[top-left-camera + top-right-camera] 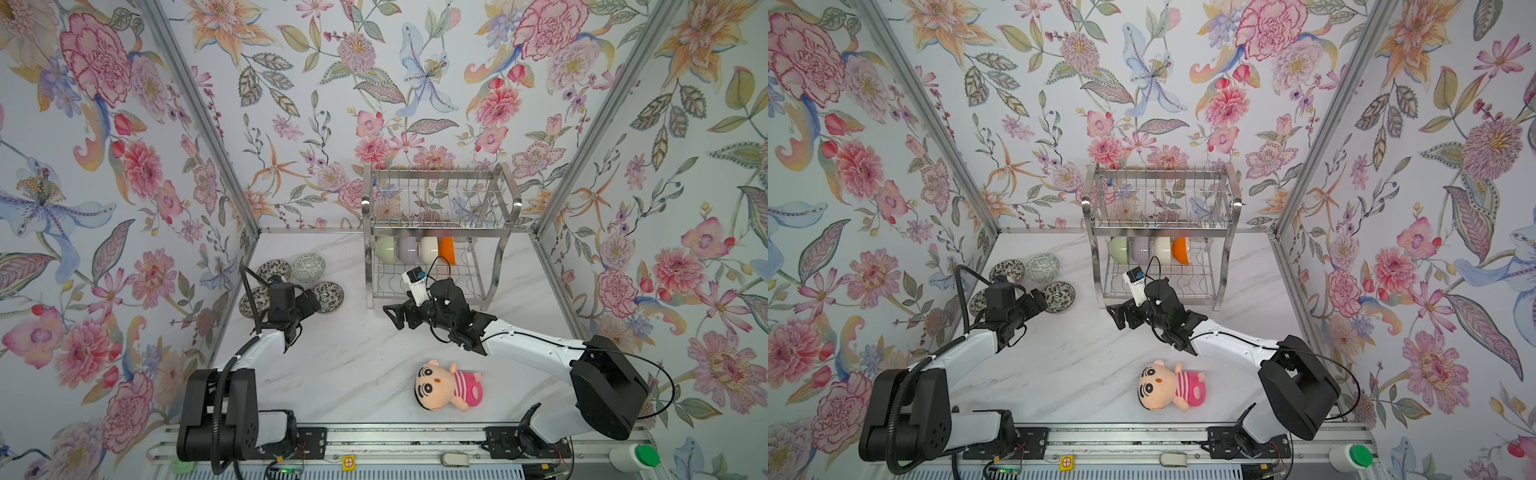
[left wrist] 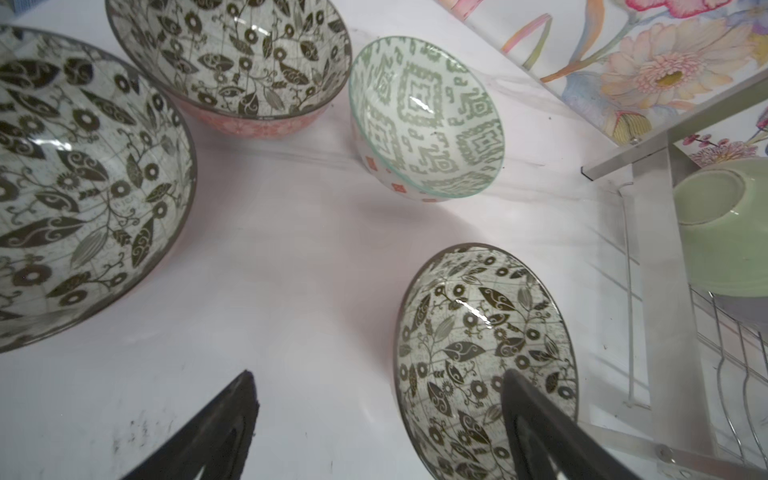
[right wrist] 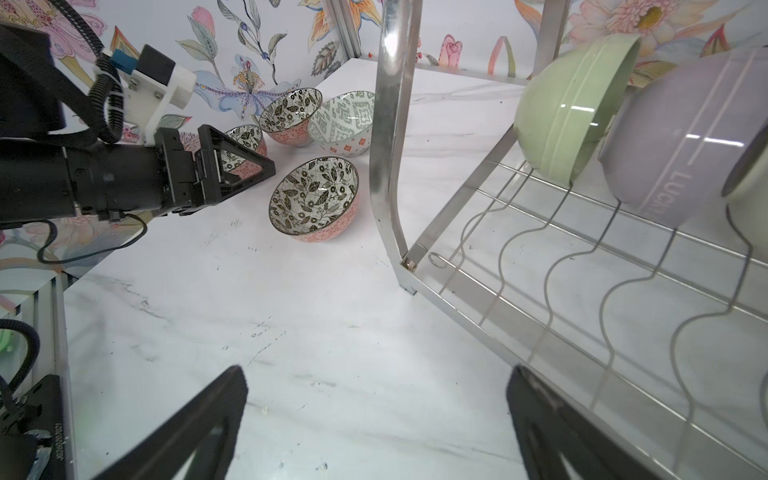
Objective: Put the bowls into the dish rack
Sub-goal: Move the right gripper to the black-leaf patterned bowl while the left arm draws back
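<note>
Left gripper (image 2: 378,376): wide open, empty, fingers (image 2: 536,415) either side of leaf bowl (image 2: 465,328) rim | leaf bowl: upright, tabletop (image 1: 353,365) far-left part, beside rack (image 1: 440,227) leg | right gripper (image 3: 376,370): wide open, empty, farther off | plain bowls (image 1: 408,249): rack's lower tier | likely next: pinch rim

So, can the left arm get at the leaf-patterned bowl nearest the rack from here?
Probably yes: the left gripper hangs open over that bowl, its fingers straddling the rim, nothing between; the dish rack stands beside, apart.
</note>
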Available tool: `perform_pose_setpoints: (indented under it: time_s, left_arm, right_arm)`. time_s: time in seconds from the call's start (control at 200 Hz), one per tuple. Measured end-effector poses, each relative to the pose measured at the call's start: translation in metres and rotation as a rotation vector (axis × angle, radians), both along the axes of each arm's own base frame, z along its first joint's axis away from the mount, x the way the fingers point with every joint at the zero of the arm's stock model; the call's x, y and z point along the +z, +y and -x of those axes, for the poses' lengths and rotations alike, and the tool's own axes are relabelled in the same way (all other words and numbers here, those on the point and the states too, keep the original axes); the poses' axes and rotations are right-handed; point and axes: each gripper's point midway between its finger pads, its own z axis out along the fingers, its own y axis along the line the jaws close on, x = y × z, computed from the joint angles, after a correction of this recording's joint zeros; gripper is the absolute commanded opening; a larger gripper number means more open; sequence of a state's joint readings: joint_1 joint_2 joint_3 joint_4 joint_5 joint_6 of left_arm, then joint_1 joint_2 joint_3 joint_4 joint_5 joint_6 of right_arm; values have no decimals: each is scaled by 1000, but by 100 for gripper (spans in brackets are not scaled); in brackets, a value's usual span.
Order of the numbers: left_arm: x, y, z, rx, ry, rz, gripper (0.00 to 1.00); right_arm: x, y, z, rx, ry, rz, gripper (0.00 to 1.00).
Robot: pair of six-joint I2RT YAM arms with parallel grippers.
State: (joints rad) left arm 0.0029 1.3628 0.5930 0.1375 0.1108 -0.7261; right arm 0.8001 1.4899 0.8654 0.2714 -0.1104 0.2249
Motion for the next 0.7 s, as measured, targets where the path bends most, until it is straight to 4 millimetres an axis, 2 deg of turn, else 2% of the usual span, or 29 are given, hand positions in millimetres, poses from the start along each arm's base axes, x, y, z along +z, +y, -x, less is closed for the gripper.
perform_pose_setpoints:
  time_s: [0.09, 0.22, 0.355, 0.49, 0.606, 0.701]
  left_arm:
    - [-9, -7, -3, -14, 12, 50, 89]
    - [-11, -14, -10, -24, -5, 106, 80]
    - [-20, -20, -14, -25, -4, 156, 62]
    - [-32, -23, -7, -22, 19, 188, 43]
    - [-33, -24, -6, -21, 22, 194, 32]
    - [-32, -24, -6, -24, 18, 190, 30]
  right_arm:
    - [0, 2, 2, 6, -7, 21, 99]
    - [7, 12, 6, 40, -37, 31, 99]
    - [9, 21, 13, 73, -62, 31, 99]
    - [4, 34, 21, 114, -83, 53, 99]
    - [0, 45, 26, 146, -95, 73, 99]
    - [-1, 47, 28, 155, -102, 81, 99]
